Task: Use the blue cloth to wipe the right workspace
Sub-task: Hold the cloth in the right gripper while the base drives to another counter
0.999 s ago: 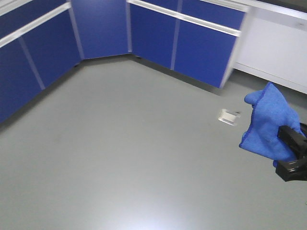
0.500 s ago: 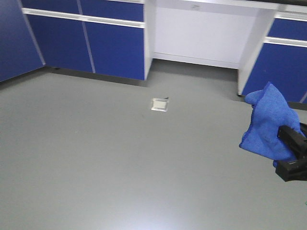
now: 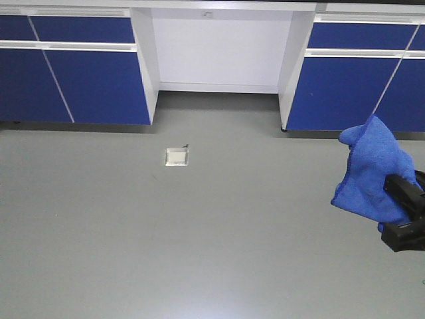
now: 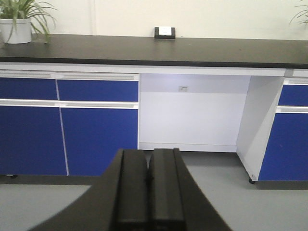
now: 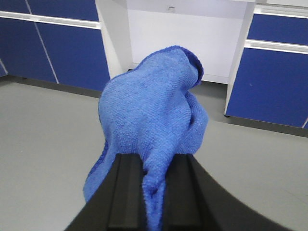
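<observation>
So right tool (image 5: 154, 166) clamps a bunched fold of the blue cloth (image 5: 149, 110), soft, light, floppy; left tool (image 4: 149, 161) closed empty.

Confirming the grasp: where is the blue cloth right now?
The blue cloth is pinched in the right gripper at the front view's right edge, above the grey floor near the blue cabinets.

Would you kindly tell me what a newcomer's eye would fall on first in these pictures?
The bright blue cloth stands out first, bunched and clamped in the right gripper at the front view's right edge. Behind it runs a row of blue cabinets under a black benchtop bearing a small outlet box.
</observation>
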`<state>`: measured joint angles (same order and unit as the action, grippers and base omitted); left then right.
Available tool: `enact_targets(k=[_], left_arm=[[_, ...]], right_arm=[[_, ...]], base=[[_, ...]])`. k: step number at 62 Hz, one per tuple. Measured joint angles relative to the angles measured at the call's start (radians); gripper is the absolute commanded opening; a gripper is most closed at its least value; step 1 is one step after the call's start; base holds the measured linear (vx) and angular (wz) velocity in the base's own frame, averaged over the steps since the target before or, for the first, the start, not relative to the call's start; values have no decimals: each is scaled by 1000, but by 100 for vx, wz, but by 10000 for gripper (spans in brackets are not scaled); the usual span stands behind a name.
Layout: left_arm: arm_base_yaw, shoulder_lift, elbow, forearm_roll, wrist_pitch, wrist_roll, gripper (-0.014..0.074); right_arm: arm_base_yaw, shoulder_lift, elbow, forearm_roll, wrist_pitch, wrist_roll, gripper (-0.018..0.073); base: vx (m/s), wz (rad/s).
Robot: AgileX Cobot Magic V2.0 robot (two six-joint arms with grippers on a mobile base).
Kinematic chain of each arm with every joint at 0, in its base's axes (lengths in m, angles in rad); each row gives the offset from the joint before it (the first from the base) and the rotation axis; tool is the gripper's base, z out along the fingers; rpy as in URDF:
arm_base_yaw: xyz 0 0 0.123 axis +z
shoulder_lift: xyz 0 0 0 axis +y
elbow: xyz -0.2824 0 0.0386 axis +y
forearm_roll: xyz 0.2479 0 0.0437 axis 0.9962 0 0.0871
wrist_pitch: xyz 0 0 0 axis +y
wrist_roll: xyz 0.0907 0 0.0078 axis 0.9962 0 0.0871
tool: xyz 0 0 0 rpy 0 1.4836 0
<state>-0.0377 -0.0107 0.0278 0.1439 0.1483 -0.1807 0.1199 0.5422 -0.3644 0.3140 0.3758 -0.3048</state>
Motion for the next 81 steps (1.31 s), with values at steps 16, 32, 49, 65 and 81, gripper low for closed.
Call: enact_targets(k=[16, 32, 49, 65, 81], left_arm=[[0, 0, 0, 0, 0, 0, -6], [0, 0, 0, 0, 0, 0, -6], [0, 0, 0, 0, 0, 0, -6], [0, 0, 0, 0, 0, 0, -6], [0, 0, 0, 0, 0, 0, -6]], right_arm=[[0, 0, 0, 0, 0, 0, 3], [0, 0, 0, 0, 0, 0, 3], [0, 0, 0, 0, 0, 0, 3], [0, 0, 0, 0, 0, 0, 3], [0, 0, 0, 0, 0, 0, 3]], base=[[22, -10], [28, 3], [33, -1], [37, -2], [38, -3]])
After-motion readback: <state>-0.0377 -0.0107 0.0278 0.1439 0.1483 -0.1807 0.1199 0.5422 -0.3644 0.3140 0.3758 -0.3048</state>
